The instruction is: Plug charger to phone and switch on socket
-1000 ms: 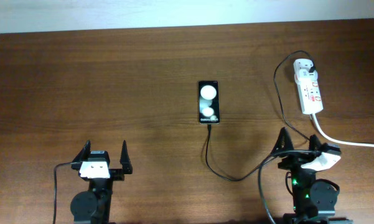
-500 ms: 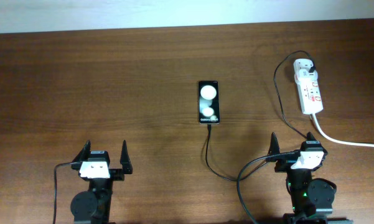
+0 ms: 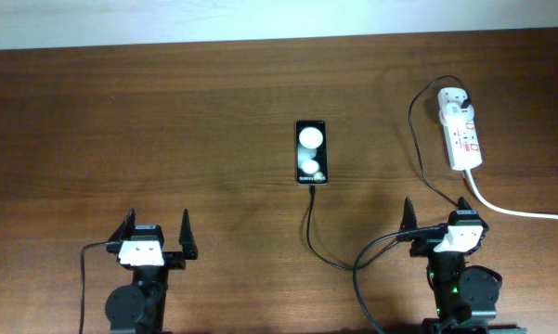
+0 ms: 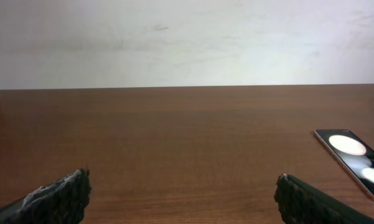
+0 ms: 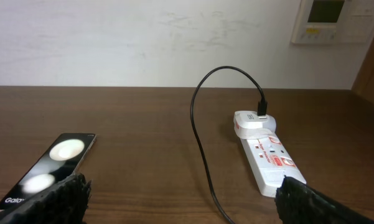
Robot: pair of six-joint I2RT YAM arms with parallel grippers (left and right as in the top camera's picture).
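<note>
The black phone [image 3: 312, 152] with two white patches lies flat at the table's middle; it also shows in the left wrist view [image 4: 356, 163] and the right wrist view [image 5: 48, 167]. The thin black charger cable [image 3: 310, 227] has its tip at the phone's near end and runs right and up to its plug in the white socket strip [image 3: 460, 139]. In the right wrist view the cable [image 5: 202, 149] arcs to the plug on the socket [image 5: 267, 151]. My left gripper [image 3: 155, 235] and right gripper [image 3: 438, 215] are both open and empty near the front edge.
The socket's thick white cord [image 3: 520, 211] runs off to the right edge. A white wall borders the table's far edge. A wall panel [image 5: 333, 20] shows in the right wrist view.
My right arm has swung from a rightward tilt to facing straight ahead, pulling back a little. The phone, cable, socket and left arm have not moved.
</note>
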